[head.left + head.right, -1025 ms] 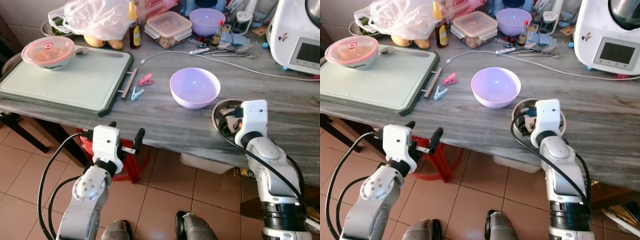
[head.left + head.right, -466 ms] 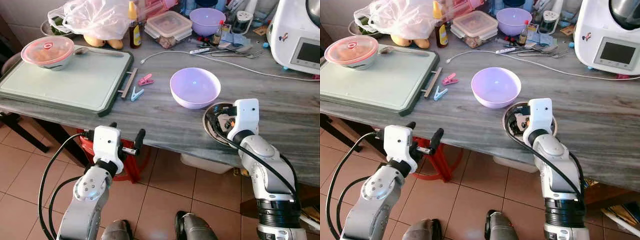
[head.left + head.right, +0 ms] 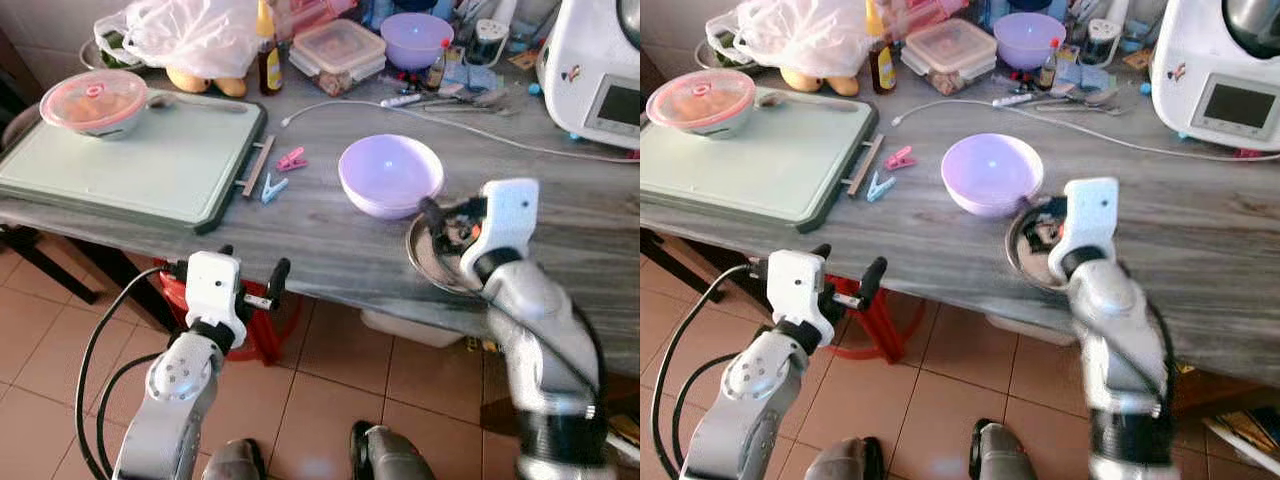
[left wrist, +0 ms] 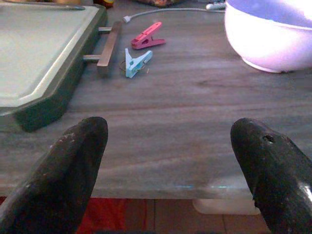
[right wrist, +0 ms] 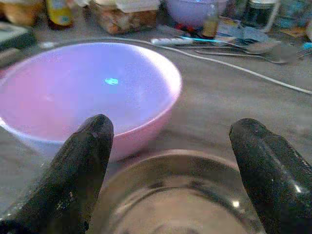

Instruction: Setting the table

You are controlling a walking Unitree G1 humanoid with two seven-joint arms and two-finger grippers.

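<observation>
Worktop [image 3: 330,235] of grey, wood-grained laminate, matte. At 9 o'clock, a flat pale-green tray [image 3: 130,165] with dark rim and bar handle; on its far corner a lidded bowl [image 3: 95,100], translucent red lid. Just right of the handle, two small plastic pegs [image 3: 282,172], pink and blue.

Left gripper [image 3: 255,285] hovers below the near worktop edge at 7 o'clock, fingers spread, holding nothing.

Centre: lilac bowl [image 3: 390,175], smooth glossy plastic, round and deep. Touching or nearly touching it at 4 o'clock, a shallow steel dish [image 5: 175,195], shiny, sitting at the worktop's near edge.

Right gripper [image 5: 170,161] is over the dish, fingers wide apart and straddling it, nothing grasped.

Risks, as judged: polished metal rim is slick and thin, so fingers could slip off. Dish sits close to the edge; a nudge toward 6 o'clock could tip it to the tiled floor. A push toward 11 o'clock would shove the light bowl.
</observation>
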